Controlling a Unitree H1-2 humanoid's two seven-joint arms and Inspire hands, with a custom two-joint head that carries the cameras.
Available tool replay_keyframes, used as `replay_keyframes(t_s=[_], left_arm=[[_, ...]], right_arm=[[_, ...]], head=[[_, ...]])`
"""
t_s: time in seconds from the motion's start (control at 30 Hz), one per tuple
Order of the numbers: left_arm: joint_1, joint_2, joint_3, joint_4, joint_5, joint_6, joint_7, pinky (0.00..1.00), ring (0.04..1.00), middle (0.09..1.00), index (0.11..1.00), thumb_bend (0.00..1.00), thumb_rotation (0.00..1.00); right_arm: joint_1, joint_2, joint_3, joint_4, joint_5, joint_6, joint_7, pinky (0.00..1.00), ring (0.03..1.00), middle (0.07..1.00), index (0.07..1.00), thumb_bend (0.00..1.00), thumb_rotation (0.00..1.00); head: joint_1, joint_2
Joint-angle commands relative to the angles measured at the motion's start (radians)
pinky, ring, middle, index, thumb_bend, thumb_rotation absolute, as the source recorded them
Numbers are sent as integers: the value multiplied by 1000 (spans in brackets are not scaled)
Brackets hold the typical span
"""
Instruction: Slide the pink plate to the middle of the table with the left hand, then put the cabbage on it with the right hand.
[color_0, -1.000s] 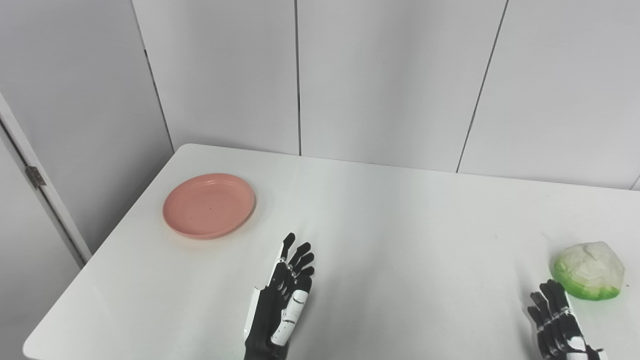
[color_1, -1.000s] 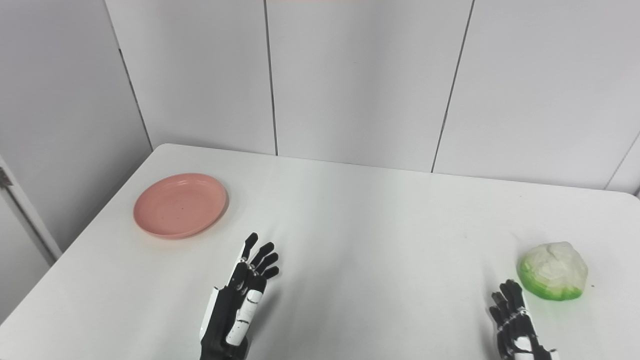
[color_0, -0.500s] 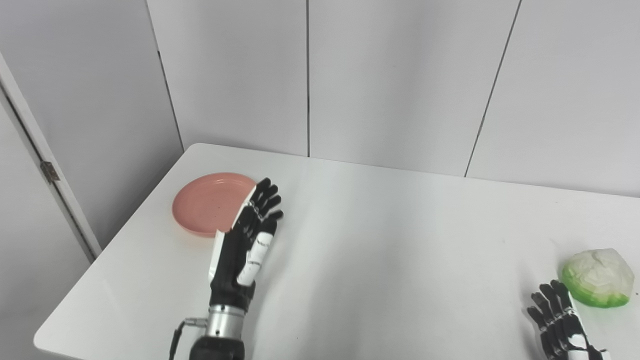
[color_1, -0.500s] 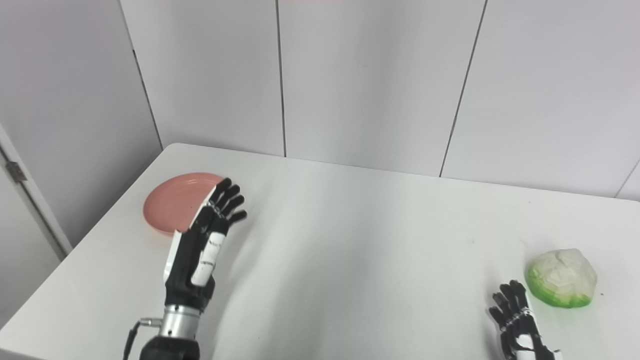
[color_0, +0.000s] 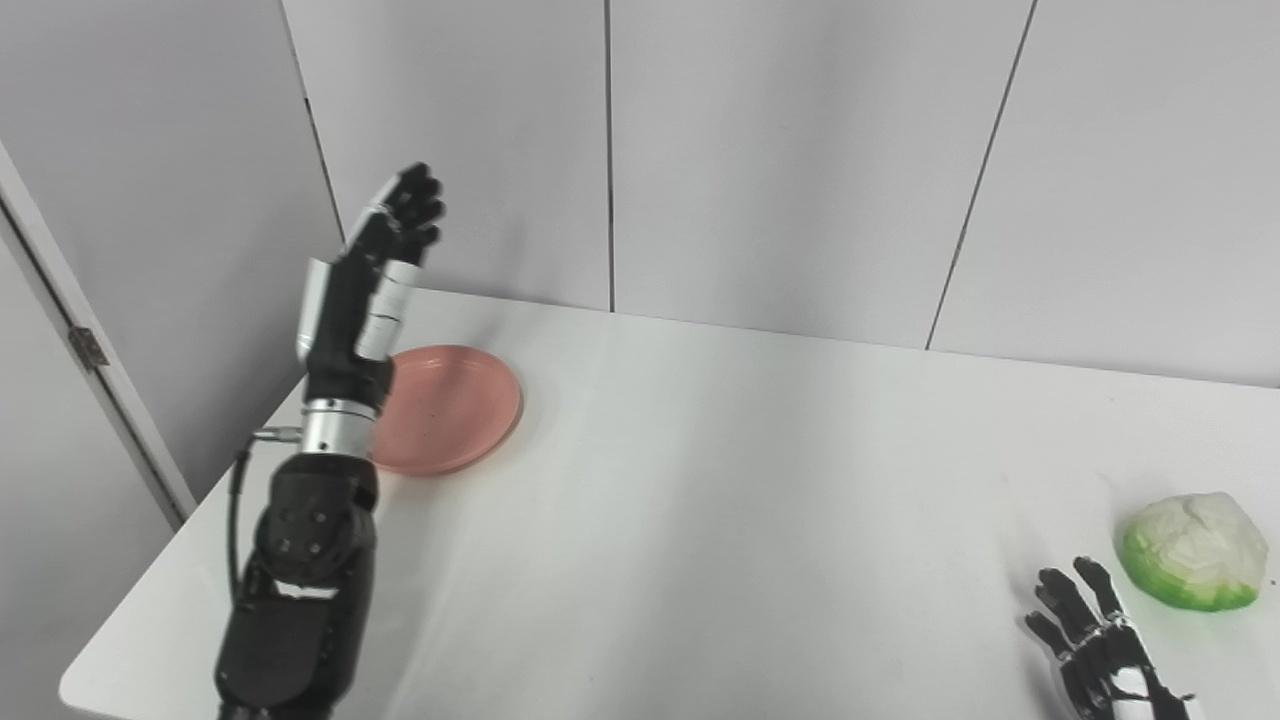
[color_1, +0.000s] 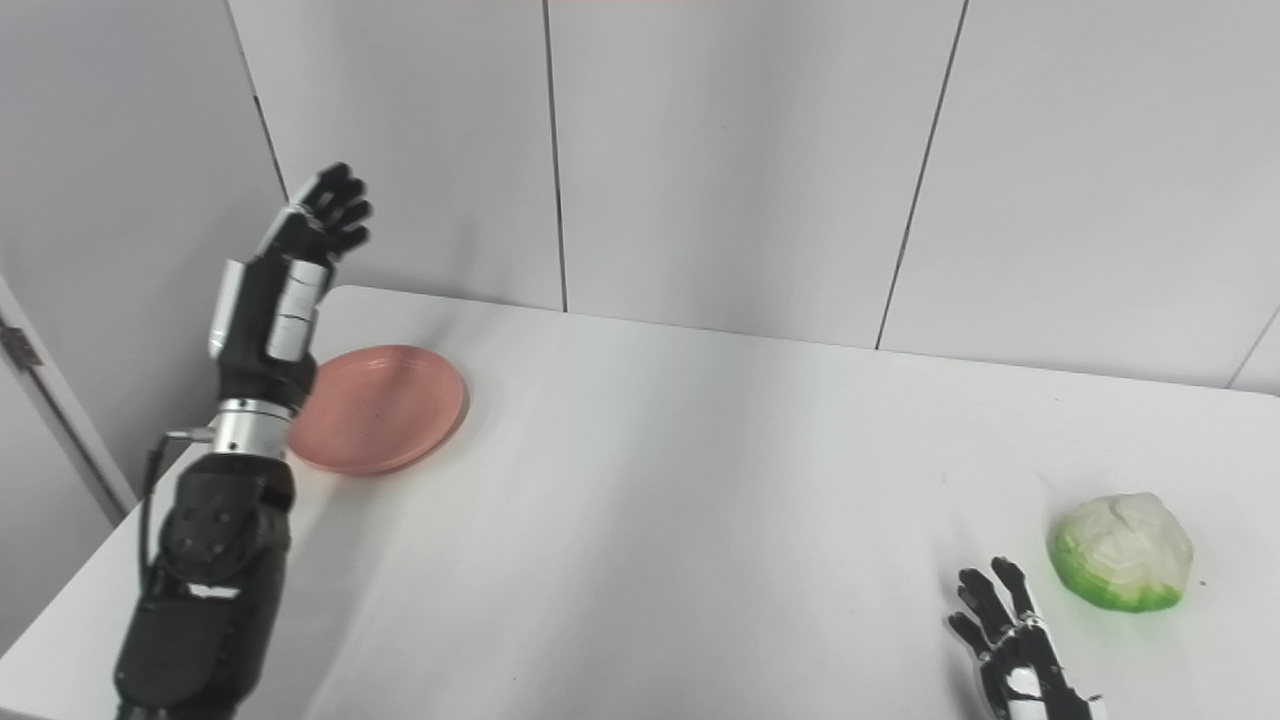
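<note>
**Left hand raised over the plate, cabbage untouched at the right**

At the far left a door edge with a hinge (color_0: 88, 346) stands beside the white table (color_0: 720, 480). The left hand (color_0: 372, 262) is lifted high above the table's left end, its arm rising steeply from the bottom edge; the fingers (color_0: 412, 200) are spread apart and hold nothing. Below and just to the right of the wrist, the pink plate (color_0: 455, 405) lies flat on the table near the left rear corner, partly hidden by the forearm and empty. The hand is clear of it, not touching.

The middle of the table is bare white surface, backed by grey wall panels (color_0: 780, 150).

At the right, the right hand (color_1: 1015, 650) rests low near the front edge, fingers splayed and released, grasping nothing. The cabbage (color_1: 1122, 551), pale with a green base, sits on the table just beyond and to the right of those fingers, apart from them.
</note>
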Motion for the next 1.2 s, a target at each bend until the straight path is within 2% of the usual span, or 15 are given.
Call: replay_keyframes(t_s=[0.0,0.07,0.17,0.33,0.4,0.47,0.53,0.57,0.67,0.77,0.87,0.9,0.97,1.07,1.17], left_arm=[[-71,66,18,46,-4,-56,-21,855,862,856,834,943,847],[-94,102,29,123,1,-96,-30,843,860,858,848,934,841],[-125,147,36,225,13,-110,-35,834,866,873,868,966,840],[-187,209,47,421,1,-134,-46,858,878,882,882,995,824],[-204,231,48,496,10,-147,-43,859,881,890,886,932,830],[-216,249,49,559,15,-156,-38,846,877,887,879,897,826],[-228,262,49,610,12,-161,-41,856,878,878,867,934,805],[-235,270,49,638,8,-154,-44,846,885,888,867,903,803],[-253,283,43,707,8,-139,-47,838,892,892,865,920,811],[-265,282,40,750,2,-120,-52,834,897,883,853,909,815],[-285,270,81,808,-79,-78,-90,821,888,870,840,939,791],[-283,262,97,807,-111,-54,-100,799,870,855,831,957,754],[-261,242,110,774,-143,-15,-113,717,809,821,822,926,754],[-234,208,123,737,-179,43,-112,695,790,805,820,881,762],[-213,176,127,724,-203,60,-116,719,805,814,826,863,779]], right_arm=[[7,1,11,0,5,11,18,897,902,868,930,717,897],[8,-2,13,1,12,5,24,885,891,862,930,743,881],[16,-13,14,-21,14,21,25,885,888,858,931,737,875],[28,-19,13,-45,18,24,20,891,888,852,930,744,860],[33,-21,13,-51,19,22,20,880,884,855,937,740,856],[39,-24,11,-58,21,25,22,878,886,856,936,755,854],[43,-28,8,-60,27,25,26,880,885,856,936,753,848],[44,-30,7,-61,28,23,28,878,885,856,937,756,848],[47,-40,-1,-66,34,26,32,873,884,857,936,759,851],[51,-45,-6,-71,41,32,28,878,884,857,930,759,843],[55,-47,-9,-83,39,41,25,867,874,855,930,751,840],[57,-50,-10,-88,35,44,24,867,875,856,930,753,843],[61,-54,-11,-99,34,54,23,873,880,858,928,752,849],[69,-53,-12,-115,38,69,20,866,870,856,925,742,849],[77,-46,-16,-135,50,98,11,860,862,853,922,731,837]], head=[[-9,-1],[-6,5],[2,26],[4,29],[7,31],[8,30],[10,34],[10,34],[15,31],[13,29],[12,41],[11,45],[8,51],[0,58],[-1,63]])
